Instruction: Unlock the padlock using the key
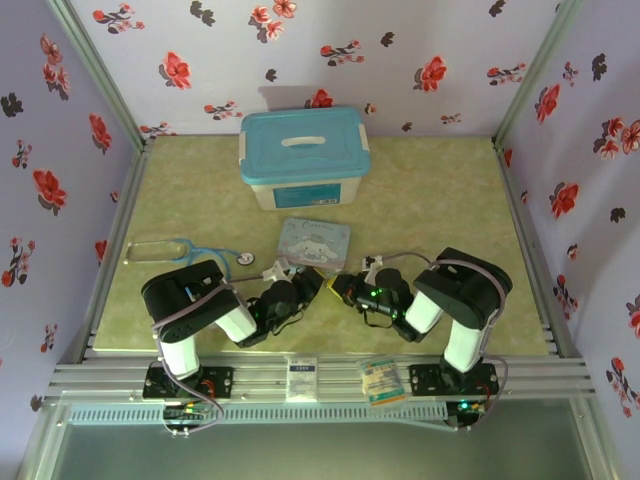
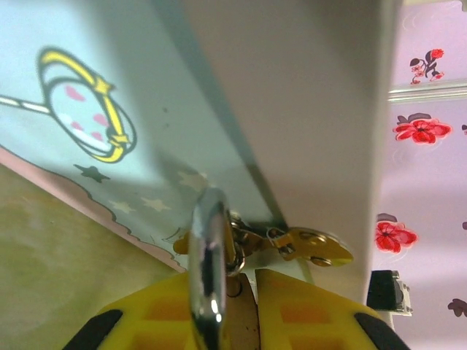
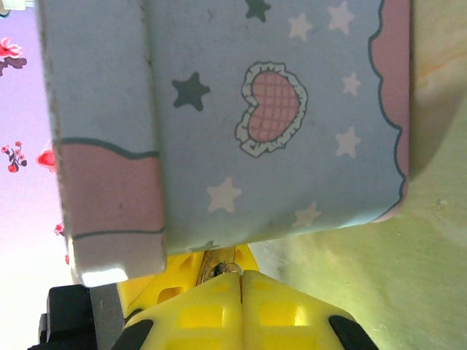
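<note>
Brass-gold and very small, the padlock (image 2: 209, 255) sits clamped between the yellow fingers of the left gripper (image 2: 235, 290). Its silver shackle stands up out of the gap, edge-on to the left wrist camera. Just right of the shackle a brass tab (image 2: 314, 246) hangs from little rings; what it belongs to cannot be told. Behind the shackle lies the pale blue cartoon tin (image 1: 316, 243), with a yellow-ringed figure and small stars printed on it, and the shackle looks close against the tin's near edge. The right gripper (image 3: 241, 281) has its two yellow fingers pressed together with hardly a seam between them. A tiny metal sliver, the key (image 3: 219, 270), peeps out at their tips, right under the tin's near rim. It is too small to make out its teeth or which way it points. From above, the two grippers face each other at the middle of the green table (image 1: 450, 200), just near of the tin, left one on the left, nearly touching. A stethoscope (image 1: 180, 248) lies left of the tin, and a small whitish round object (image 1: 272, 268) lies between them. A white box with a blue lid (image 1: 303, 155) stands at the far side.
</note>
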Robot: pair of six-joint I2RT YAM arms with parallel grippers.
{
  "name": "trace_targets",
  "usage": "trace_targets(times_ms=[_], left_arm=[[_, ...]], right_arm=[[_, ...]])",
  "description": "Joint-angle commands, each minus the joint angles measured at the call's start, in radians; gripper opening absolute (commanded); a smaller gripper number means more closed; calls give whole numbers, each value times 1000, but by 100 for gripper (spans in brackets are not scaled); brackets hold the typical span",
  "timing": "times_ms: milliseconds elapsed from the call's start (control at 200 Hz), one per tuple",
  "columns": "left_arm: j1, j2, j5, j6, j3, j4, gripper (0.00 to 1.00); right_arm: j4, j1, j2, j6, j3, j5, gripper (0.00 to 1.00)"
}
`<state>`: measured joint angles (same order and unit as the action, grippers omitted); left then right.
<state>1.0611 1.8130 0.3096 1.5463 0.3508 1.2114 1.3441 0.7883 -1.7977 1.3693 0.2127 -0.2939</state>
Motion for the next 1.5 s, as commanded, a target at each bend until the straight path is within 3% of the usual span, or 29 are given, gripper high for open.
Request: trace_targets(times_ms=[0,375,480,890,1120,1245,1310,1495], left_arm=[[27,-9,-68,6,25,99,0],[36,-13,-55,18,14,99,0],[36,-17,-50,16,8,100,0],[37,-12,-51,21,16,100,0],[37,-4,-40,26,7,100,0],[37,8,-32,24,7,101,9],[38,12,-27,24,4,99,23],[39,18,24,6,-10,96,35]], right_arm=[[42,16,-11,-27,-6,2,10],[42,3,-6,-22,13,-6,14],[42,1,-2,-20,10,-6,10],[42,4,-5,-17,28,-19,17],[42,5,-5,-25,-9,6,5],[42,5,-2,-26,-15,17,3],[42,5,1,-26,-16,29,3],[41,17,3,-41,-22,43,3]])
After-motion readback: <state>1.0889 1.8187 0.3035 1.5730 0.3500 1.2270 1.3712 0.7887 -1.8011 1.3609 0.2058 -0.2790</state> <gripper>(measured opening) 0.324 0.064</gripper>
